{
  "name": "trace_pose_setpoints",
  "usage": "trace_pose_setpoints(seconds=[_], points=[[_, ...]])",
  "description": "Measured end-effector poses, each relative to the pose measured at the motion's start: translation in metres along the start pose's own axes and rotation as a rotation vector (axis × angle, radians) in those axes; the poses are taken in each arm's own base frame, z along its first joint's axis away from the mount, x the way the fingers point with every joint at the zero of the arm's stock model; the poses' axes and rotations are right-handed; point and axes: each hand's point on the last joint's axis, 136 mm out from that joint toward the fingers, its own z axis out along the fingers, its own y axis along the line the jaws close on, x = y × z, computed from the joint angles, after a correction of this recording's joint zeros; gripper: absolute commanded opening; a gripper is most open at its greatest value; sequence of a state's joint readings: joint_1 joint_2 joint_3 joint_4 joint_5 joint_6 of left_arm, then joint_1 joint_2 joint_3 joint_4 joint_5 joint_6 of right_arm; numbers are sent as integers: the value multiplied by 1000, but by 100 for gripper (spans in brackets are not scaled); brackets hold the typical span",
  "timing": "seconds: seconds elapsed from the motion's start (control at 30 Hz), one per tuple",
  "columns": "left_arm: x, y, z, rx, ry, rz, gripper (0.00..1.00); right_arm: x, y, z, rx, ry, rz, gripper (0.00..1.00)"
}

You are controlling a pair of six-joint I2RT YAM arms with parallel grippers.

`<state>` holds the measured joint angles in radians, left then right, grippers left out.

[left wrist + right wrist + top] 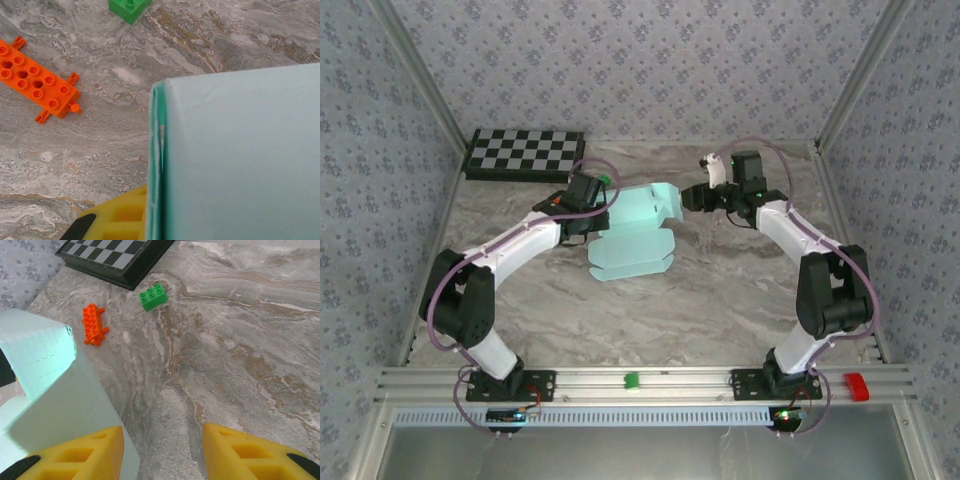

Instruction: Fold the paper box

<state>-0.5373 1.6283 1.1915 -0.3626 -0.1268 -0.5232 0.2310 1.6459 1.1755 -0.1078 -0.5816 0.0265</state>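
Step in hand: mid-fold. The paper box [635,240], part-erected, is located at ctr of the table [720,300] and is clamped at its L edge by the left gripper [600,222]. The right gripper [162,455] is set w/ jaws apart, empty, just beside the box's R side. Next: that side is to be gripped gently, since thin card is likely creased.

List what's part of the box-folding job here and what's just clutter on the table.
In the job:
- paper box, partly folded
- left gripper, shut on one edge of the box
- right gripper, open beside the box

Lying about:
- checkerboard, at the far left
- orange block
- green block
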Motion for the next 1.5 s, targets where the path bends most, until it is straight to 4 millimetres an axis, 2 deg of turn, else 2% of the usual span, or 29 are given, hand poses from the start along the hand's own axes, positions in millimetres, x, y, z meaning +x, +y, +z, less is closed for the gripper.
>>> trace_pose_setpoints(seconds=[0.73,1.03,1.4,1.5], points=[[-1,-2,0,21,8,-6,0,11,57,12,-225,28,-122,48],[-1,-5,-1,36,11,-7,0,10,67,16,-256,19,-146,48],[-3,-10,-1,61,5,0,0,7,68,33,-232,-3,-147,48],[-3,-8,-1,58,4,1,0,8,67,36,-209,1,-152,45]])
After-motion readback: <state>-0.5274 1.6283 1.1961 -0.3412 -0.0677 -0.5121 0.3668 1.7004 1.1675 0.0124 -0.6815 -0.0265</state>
